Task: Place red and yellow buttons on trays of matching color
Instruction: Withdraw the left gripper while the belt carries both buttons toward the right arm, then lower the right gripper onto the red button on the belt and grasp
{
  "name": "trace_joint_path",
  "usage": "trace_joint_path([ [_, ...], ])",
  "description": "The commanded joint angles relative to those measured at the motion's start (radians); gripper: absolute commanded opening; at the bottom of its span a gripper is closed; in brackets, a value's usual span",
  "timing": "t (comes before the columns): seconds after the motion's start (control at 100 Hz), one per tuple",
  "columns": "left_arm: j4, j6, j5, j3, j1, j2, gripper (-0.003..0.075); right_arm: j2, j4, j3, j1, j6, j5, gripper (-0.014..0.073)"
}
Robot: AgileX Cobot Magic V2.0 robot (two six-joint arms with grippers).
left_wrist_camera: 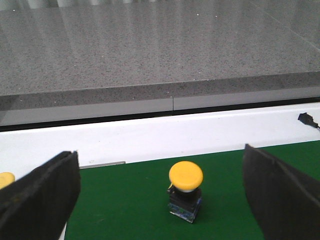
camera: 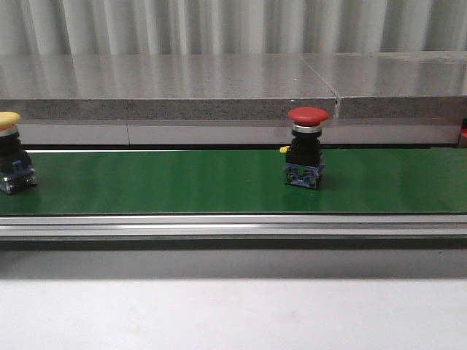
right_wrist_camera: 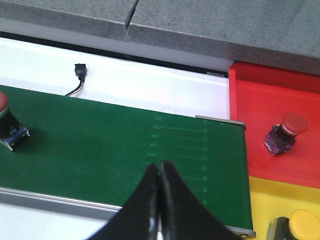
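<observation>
Grey speckled stone ledge (camera: 168, 87) w/ seam, corrugated metal wall (camera: 219, 25) behind, soft glare.

2 push buttons are carried upright on the conveyor belt (camera: 182, 182): one button (camera: 306, 148) is placed right of centre, and a second button (camera: 10, 153) is cut off at the belt's left edge. Behind the belt a stone ledge (camera: 168, 87) is set. Past the belt's right end (right wrist view), 2 trays are laid side by side: the farther tray (right_wrist_camera: 260, 100) holds 1 button (right_wrist_camera: 285, 132), the nearer tray (right_wrist_camera: 265, 200) another (right_wrist_camera: 300, 225).
</observation>
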Motion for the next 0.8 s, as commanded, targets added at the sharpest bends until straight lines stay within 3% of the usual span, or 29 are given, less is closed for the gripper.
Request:
trace_joint_path([
  [0.0, -0.006, -0.011, -0.085, 0.013, 0.022, -0.052, 0.0587, -0.003, -0.005, -0.026, 0.003, -0.01, -0.068, -0.0068],
  [0.16, -0.013, -0.011, -0.083, 0.066, 0.054, -0.106, 0.044, -0.003, -0.005, -0.026, 0.003, -0.01, -0.068, -0.0068],
  [0.46, -0.013, -0.011, -0.084, 0.073, 0.059, -0.113, -0.0018, -0.003, -0.005, -0.026, 0.003, -0.01, -0.069, -0.0068],
  [0.79, -0.013, -0.011, -0.076, 0.073, 0.059, -0.113, -0.002, -0.003, -0.005, -0.026, 0.003, -0.01, -0.06, -0.0068],
])
